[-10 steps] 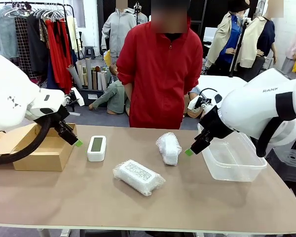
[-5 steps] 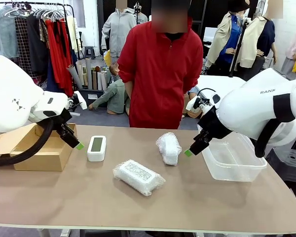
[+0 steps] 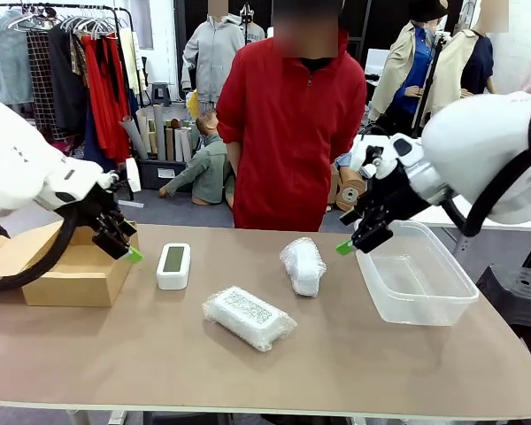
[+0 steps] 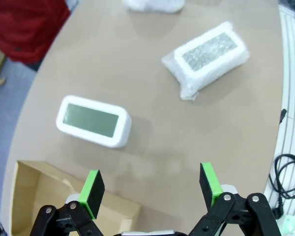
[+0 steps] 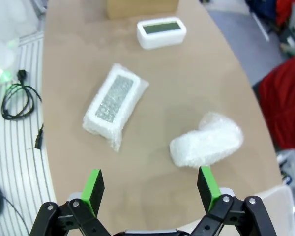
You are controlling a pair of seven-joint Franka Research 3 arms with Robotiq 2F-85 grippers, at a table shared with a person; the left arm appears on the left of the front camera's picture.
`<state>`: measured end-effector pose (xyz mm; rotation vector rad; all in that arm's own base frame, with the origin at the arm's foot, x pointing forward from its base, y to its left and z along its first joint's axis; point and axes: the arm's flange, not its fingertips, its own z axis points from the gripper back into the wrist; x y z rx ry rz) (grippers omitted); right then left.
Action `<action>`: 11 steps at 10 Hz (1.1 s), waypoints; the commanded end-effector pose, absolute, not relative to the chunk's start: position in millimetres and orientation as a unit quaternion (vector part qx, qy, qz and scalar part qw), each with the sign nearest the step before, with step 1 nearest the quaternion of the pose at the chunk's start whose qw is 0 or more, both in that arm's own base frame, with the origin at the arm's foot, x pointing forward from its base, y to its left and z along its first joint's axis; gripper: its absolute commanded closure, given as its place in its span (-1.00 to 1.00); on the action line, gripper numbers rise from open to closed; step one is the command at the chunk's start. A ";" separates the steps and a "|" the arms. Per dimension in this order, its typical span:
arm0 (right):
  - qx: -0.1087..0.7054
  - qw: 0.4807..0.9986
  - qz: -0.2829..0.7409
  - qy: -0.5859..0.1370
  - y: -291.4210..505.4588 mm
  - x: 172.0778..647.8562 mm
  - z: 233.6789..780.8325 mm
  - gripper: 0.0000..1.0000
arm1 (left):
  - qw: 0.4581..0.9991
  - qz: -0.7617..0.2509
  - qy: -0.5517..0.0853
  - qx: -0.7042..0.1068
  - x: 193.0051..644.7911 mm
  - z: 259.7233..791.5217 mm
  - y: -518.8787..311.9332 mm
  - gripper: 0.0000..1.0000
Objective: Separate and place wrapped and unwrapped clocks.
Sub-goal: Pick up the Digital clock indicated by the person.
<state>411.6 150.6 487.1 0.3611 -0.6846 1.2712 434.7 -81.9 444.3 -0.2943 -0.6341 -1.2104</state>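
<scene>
While your left hand (image 4: 151, 187) and right hand (image 5: 150, 188) hang spread, bare clock (image 3: 173, 266) lies 9 o'clock of far wrapped clock (image 3: 303, 264).

The bare clock (image 3: 173, 266) at left is white with a greenish-grey screen, the near wrapped clock (image 3: 249, 318) and far wrapped clock (image 3: 303, 265) white under cloudy bubble wrap, the table (image 3: 354, 372) tan, the box (image 3: 71, 279) brown, the person's jacket (image 3: 288, 133) red, the left gripper (image 4: 152, 184) and right gripper (image 5: 150, 184) black with green pads (image 4: 94, 188).
</scene>
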 end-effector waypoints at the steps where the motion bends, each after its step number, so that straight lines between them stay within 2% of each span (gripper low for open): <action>1: 0.218 0.690 0.606 -0.330 128.3 432.7 489.5 -1.00 | 0.714 -0.592 -0.331 -0.171 454.3 443.9 -61.8 -1.00; 4: 0.240 0.670 0.606 -0.356 99.2 450.6 507.3 -1.00 | 0.678 -0.616 -0.363 -0.169 463.9 462.3 -41.2 -1.00; 8: 0.253 0.648 0.603 -0.391 73.1 468.4 521.0 -1.00 | 0.683 -0.587 -0.362 -0.240 496.0 481.3 -11.0 -1.00; 11: 0.263 0.656 0.594 -0.385 63.3 473.7 525.2 -1.00 | 0.682 -0.583 -0.362 -0.253 510.2 498.0 -3.6 -1.00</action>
